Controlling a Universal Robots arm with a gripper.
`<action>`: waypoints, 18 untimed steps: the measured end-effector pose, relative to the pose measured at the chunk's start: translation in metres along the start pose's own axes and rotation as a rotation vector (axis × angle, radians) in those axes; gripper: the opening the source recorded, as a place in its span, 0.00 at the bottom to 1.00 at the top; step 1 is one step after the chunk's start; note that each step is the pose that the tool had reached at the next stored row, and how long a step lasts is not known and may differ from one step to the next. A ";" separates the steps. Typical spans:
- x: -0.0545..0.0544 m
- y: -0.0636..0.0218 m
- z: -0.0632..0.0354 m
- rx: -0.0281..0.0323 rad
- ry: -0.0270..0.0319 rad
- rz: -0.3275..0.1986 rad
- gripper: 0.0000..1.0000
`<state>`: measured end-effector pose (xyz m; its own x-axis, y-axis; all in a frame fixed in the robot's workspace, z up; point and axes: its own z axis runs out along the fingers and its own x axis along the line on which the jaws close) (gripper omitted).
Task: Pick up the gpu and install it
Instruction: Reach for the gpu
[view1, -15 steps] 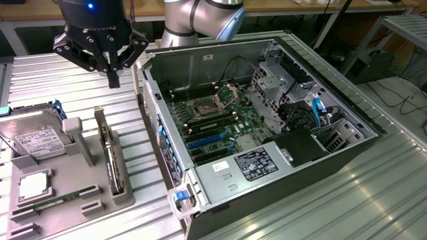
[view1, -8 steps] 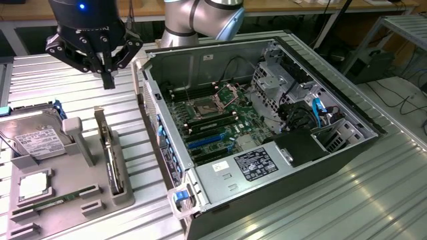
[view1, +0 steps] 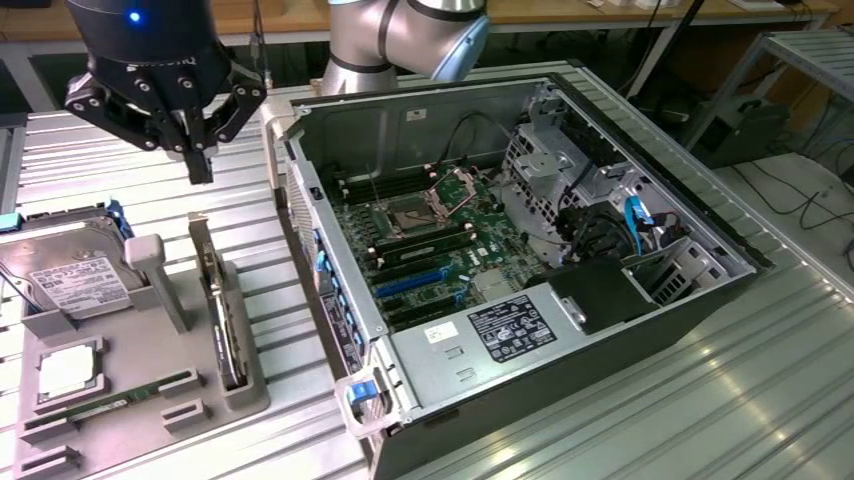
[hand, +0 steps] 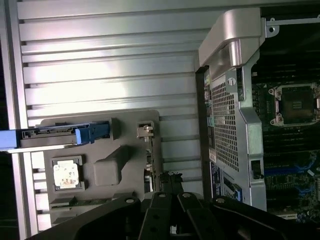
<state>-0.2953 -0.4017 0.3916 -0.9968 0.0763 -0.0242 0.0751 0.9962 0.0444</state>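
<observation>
Hanging at eleven o'clock of the exterior view, the pincer (view1: 200, 165) has its fingers pressed together with nothing between them, clear of the ribbed metal surface (view1: 641, 400) below.

The gpu (view1: 224, 310) stands on edge in a slot along the three o'clock side of the grey tray (view1: 160, 345), at eight o'clock of the view. The pincer sits just beyond the card's twelve o'clock end and does not touch it. Seen edge-on, the card shows as a thin dark strip, and its faces are hard to make out. In the wrist view, the pincer's dark body covers the near end of the card and part of the tray.

A hard drive (view1: 74, 280) lies in the tray at nine o'clock, its far side cut off by the frame edge, as is the tray's seven o'clock corner. The arm (view1: 394, 40) is cut off at twelve o'clock.

A narrow band of bare surface separates the tray from the open computer case (view1: 400, 125), which lies on its side at centre with the motherboard (view1: 441, 240) exposed. Cables and a drive cage crowd the case's three o'clock half. Wider bare surface lies at five o'clock.
</observation>
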 end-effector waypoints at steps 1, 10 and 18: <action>0.002 -0.0013 -0.0002 0.0002 0.0002 0.000 0.11; 0.013 -0.0136 -0.0004 0.0001 0.0001 -0.001 0.11; 0.017 -0.0164 0.0005 -0.0005 0.0014 -0.024 0.11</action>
<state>-0.3131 -0.4167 0.3899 -0.9984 0.0522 -0.0239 0.0511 0.9977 0.0443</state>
